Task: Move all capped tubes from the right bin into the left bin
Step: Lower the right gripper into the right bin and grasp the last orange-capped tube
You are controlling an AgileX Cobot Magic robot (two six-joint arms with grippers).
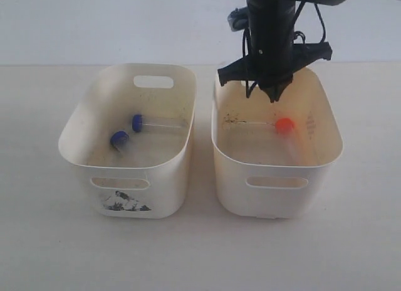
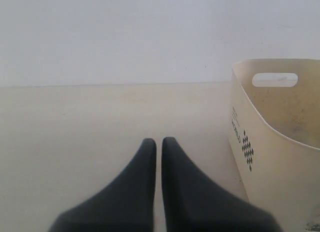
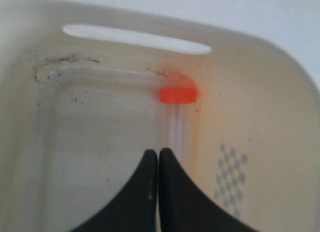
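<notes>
- Right gripper [image 3: 158,153] hangs over the right bin [image 1: 326,159], jaws pressed together and holding nothing; I judge they must spread before it goes lower.
- One orange-red capped tube [image 3: 176,124] lies on the bin floor. Its cap [image 3: 178,95] is near the wall with the slot handle [image 3: 135,39], and its clear body runs back toward the fingertips (a second clear tube may lie along that wall, but I cannot tell).
- Pinch across the clear body just behind the cap, jaws straddling it; the cap's lip should help against slipping.
- Come down straight, since the tube lies near the side wall and one finger needs room there.
- Two blue-capped tubes [image 1: 119,138] already sit in the left bin [image 1: 75,150].
- Left gripper [image 2: 158,142] is closed and empty above the table [image 2: 75,132].
</notes>
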